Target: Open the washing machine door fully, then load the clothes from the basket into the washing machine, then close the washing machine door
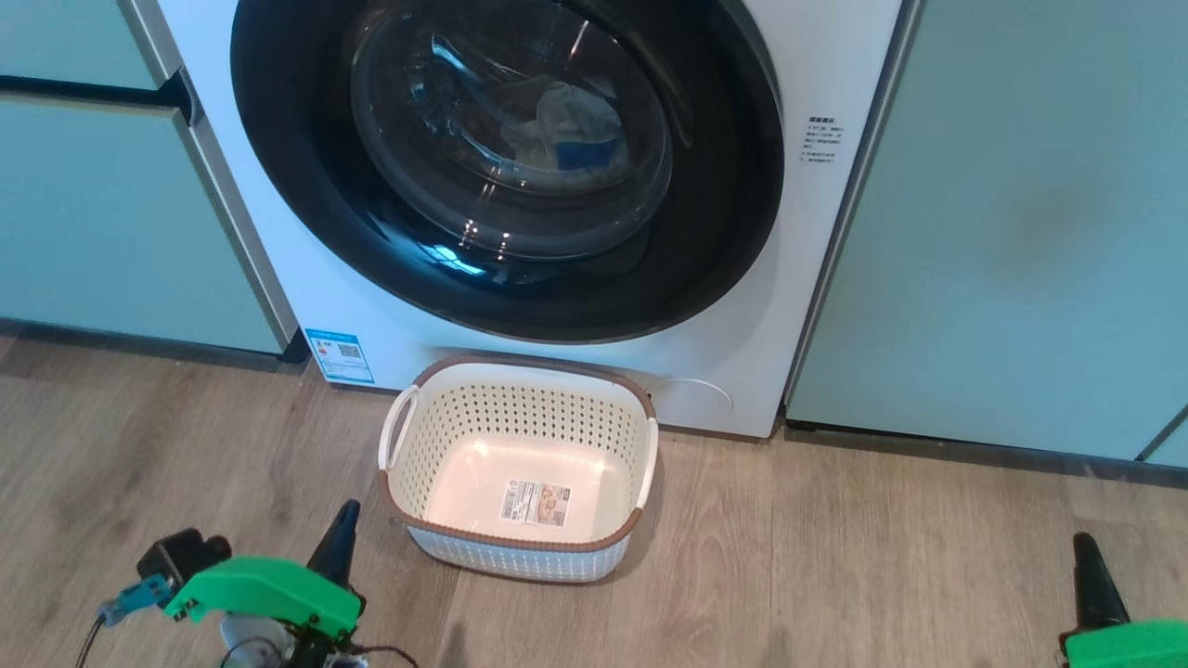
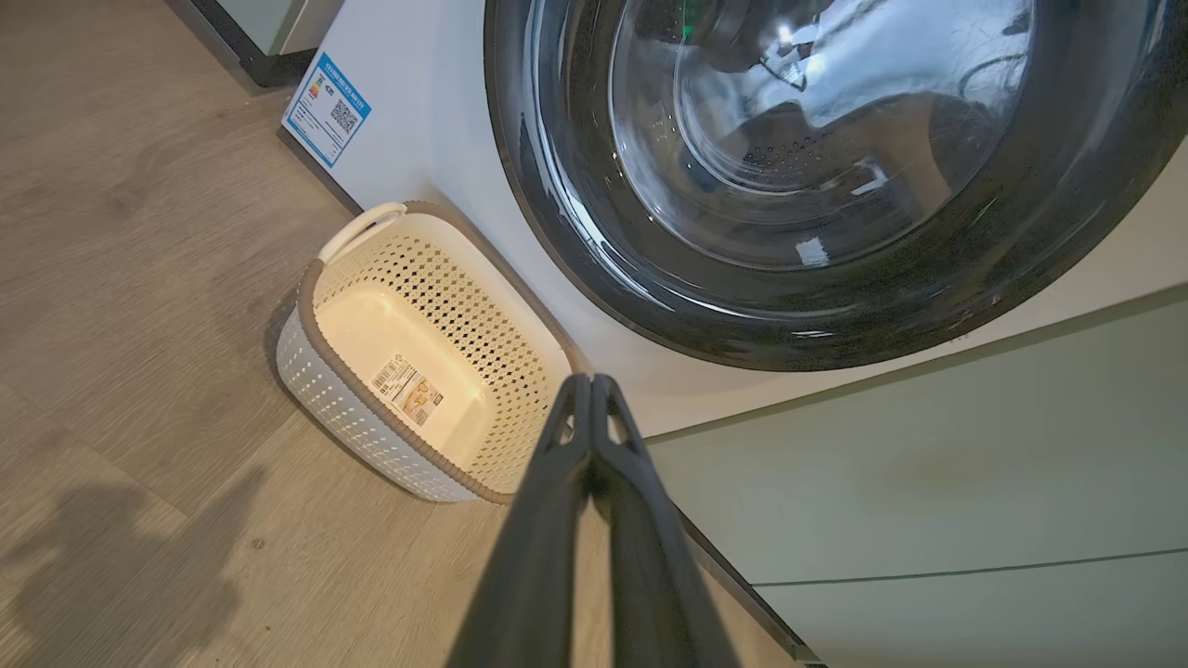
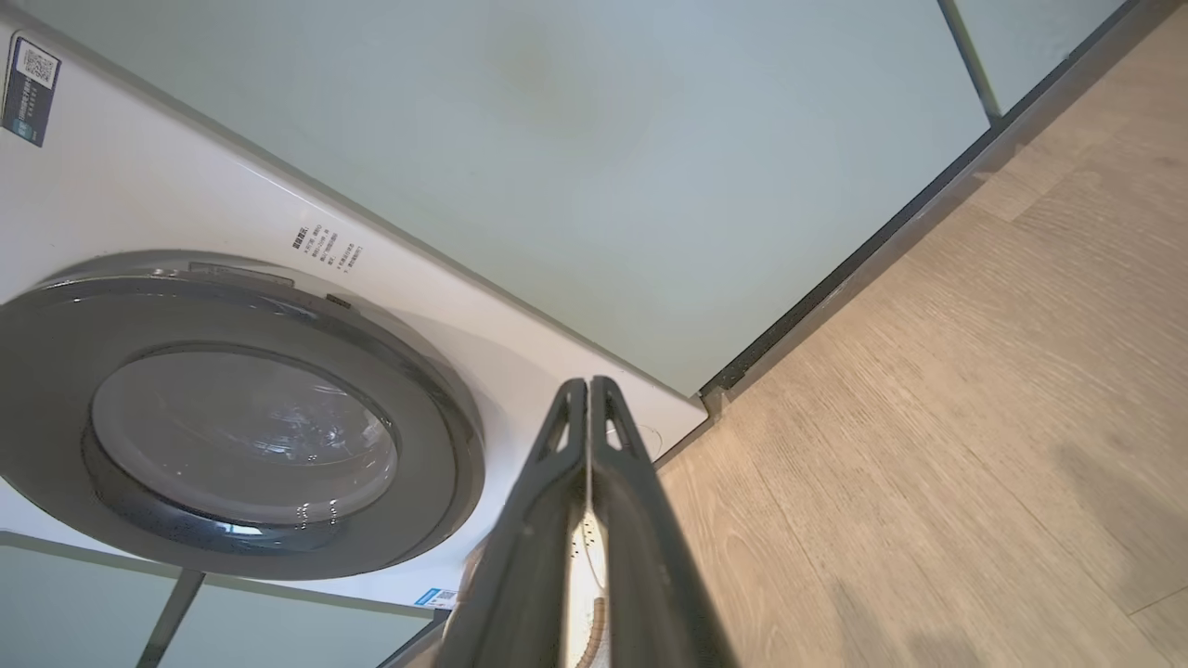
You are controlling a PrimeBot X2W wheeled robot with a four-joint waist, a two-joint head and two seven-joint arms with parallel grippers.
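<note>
The washing machine door [image 1: 418, 213], with its black rim and glass bowl, lies shut against the white washing machine [image 1: 742, 371]. Through the glass I see the clothes [image 1: 566, 125], pale with a blue patch, inside the drum. The cream basket [image 1: 520, 543] stands on the floor right below the door, holding nothing but its label sticker. My left gripper [image 1: 342, 520] is shut, low at the left, just left of the basket. My right gripper [image 1: 1084, 549] is shut, low at the far right. In the left wrist view the shut gripper [image 2: 590, 382] points past the basket [image 2: 436, 306] toward the door [image 2: 835, 186]. In the right wrist view the shut gripper [image 3: 588, 385] points at the machine's lower corner beside the door [image 3: 241, 427].
Pale green cabinet doors [image 1: 1002, 232] flank the machine on the right and on the left [image 1: 102, 213]. A blue label sticker [image 1: 340, 355] sits at the machine's lower left corner. Wooden floor [image 1: 882, 557] stretches between the basket and my right gripper.
</note>
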